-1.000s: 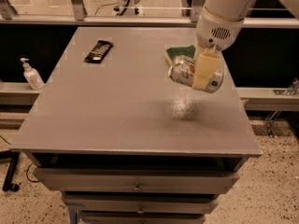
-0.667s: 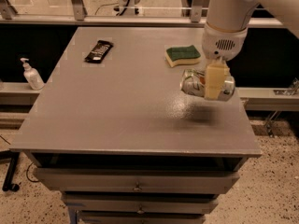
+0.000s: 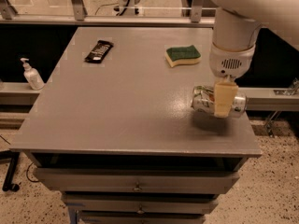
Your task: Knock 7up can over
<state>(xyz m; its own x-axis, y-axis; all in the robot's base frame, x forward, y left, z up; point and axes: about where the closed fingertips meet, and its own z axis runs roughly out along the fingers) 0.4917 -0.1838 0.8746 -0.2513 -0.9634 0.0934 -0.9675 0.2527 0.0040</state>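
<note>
- Since the earlier frames, the gripper [image 3: 223, 105] and the can [image 3: 202, 100] have been carried together away from the sponge [image 3: 183, 55], toward the near right corner of the table [image 3: 117, 106], and brought lower.
- The can was held slanted a second ago; it is now seen almost level.
- The can is clamped across its middle by the gripper. One cream finger [image 3: 224, 97] is seen crossing its front, and the other is hidden behind it.
- The can's long axis runs left to right, roughly along the table's near edge, with the gripper coming down on it from above.
- The can therefore sits inside the grip, not beside it, so no sideways push is judged to be needed.
- A shadow is seen just under the can; whether the table is touched cannot be told.
- A release onto its side is judged to be what remains.
</note>
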